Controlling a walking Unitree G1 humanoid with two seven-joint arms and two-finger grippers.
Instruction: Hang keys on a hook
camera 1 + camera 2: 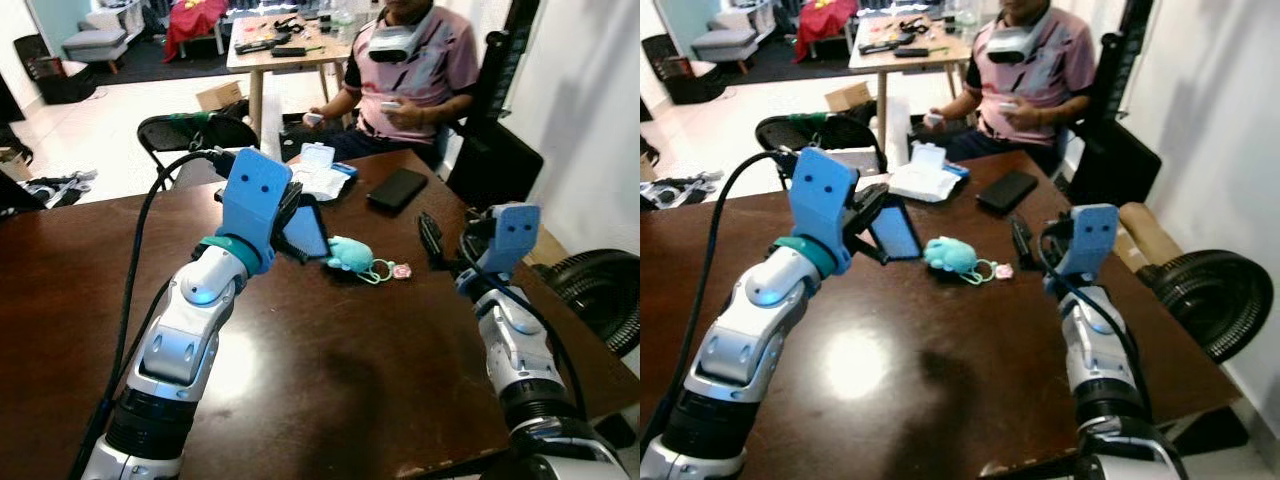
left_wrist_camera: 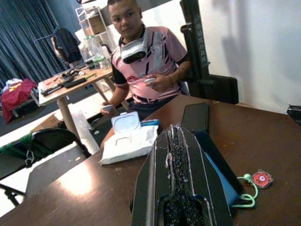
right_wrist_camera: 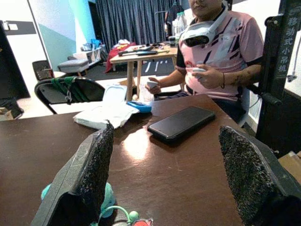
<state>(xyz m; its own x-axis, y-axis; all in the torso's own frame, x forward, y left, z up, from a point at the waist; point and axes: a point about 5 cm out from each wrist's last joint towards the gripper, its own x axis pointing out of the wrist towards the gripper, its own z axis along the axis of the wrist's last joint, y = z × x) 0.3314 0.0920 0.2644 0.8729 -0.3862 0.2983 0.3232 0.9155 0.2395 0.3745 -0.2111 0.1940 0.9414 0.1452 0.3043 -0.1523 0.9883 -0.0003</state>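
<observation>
1. Left hand [image 1: 312, 232]: fingers pressed together, holding a flat blue panel with a black edge, poised above the tabletop [image 1: 330, 380] just at 9 o'clock of the keys [image 1: 362, 258].
2. Right hand [image 3: 164, 188]: fingers spread wide, pointing level past the keys; not yet ready for pickup.
3. Keys lie flat mid-tabletop: teal plush charm, green ring, small red tag.
4. Phone [image 1: 397, 187] at 1 o'clock of them.
</observation>
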